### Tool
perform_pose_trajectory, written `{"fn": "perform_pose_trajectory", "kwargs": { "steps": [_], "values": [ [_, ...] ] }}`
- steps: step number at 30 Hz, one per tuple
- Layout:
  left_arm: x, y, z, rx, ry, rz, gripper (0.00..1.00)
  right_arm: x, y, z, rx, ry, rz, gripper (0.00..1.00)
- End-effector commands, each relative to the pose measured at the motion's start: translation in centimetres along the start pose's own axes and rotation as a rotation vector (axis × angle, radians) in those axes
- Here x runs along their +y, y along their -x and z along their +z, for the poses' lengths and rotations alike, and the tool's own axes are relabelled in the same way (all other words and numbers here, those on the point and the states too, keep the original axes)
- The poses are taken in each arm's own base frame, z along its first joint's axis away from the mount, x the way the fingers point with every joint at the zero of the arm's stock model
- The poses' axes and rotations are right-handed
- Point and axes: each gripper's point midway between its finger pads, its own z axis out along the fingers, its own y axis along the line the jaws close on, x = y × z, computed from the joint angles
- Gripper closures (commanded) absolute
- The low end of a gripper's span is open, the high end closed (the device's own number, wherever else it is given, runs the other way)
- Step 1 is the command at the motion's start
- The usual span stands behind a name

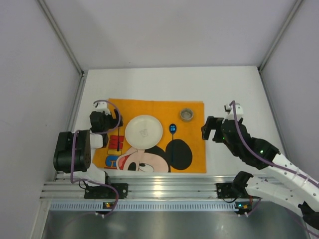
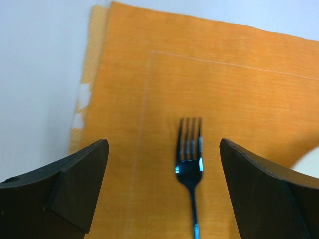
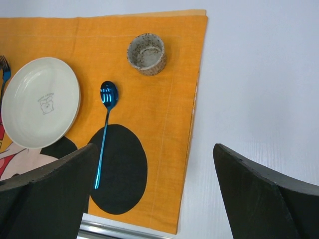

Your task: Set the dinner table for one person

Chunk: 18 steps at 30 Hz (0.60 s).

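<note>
**Top external view.**
- Large flat white rectangular matte counter [image 1: 149,82]: the widest surface in view, running from the arm bases to the far wall.
- Orange cloth placemat with a printed cartoon mouse [image 1: 164,109]: lies flat on the counter, toward the near edge.
- Round white ceramic plate [image 1: 143,131]: sits on the placemat, left of centre.
- Slim dark metal fork [image 1: 118,139]: lies on the placemat just left of the plate, apart from it.
- Shiny blue metal spoon [image 1: 172,137]: lies just right of the plate, bowl toward the far side.
- Small speckled stoneware cup [image 1: 187,114]: stands upright near the placemat's far right corner.
- Left claw [image 1: 105,121]: hangs over the placemat's left part, beside the fork.
- Right claw [image 1: 209,130]: hangs over bare counter just off the placemat's right edge.

**Left wrist view.**
- Left claw [image 2: 163,144]: released, jaws spread wide, nothing between them but air.
- Fork [image 2: 190,164]: lies on the placemat [image 2: 224,84] below the gap, tines pointing away, touching neither finger.
- Counter [image 2: 40,74]: shows white along the left and top.

**Right wrist view.**
- Right claw [image 3: 154,149]: released, jaws wide apart, grasping nothing.
- Plate [image 3: 41,102], spoon [image 3: 104,124] and cup [image 3: 146,54]: rest on the placemat [image 3: 169,109], each apart from the others. The spoon handle crosses onto a black printed oval [image 3: 119,169].
- Fork [image 3: 4,67]: its tines, neck and part of its handle show, at the left border.
- Counter [image 3: 259,74]: fills the right half of the view.
</note>
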Motion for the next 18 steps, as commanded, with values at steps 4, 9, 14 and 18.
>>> {"fn": "perform_pose_trajectory", "kwargs": {
  "steps": [4,9,14,18],
  "values": [
    [-2.5,5.6,-1.9,-0.359,-0.027,0.15,0.01,1.0,3.3,-1.1,-0.083,0.038,0.044,0.0],
    [-2.6,3.5,-1.2,-0.266,-0.026,0.174,0.02,0.4,3.3,-1.4,-0.109,0.033,0.077,0.0],
    [-1.3,3.5,-0.9,-0.24,0.054,0.136,0.02,0.2,4.3,-1.9,-0.143,0.029,0.085,0.0],
    [-1.3,3.7,-0.9,-0.252,0.053,0.139,0.02,-0.2,5.8,-3.0,-0.194,0.029,0.106,0.0]
  ]
}}
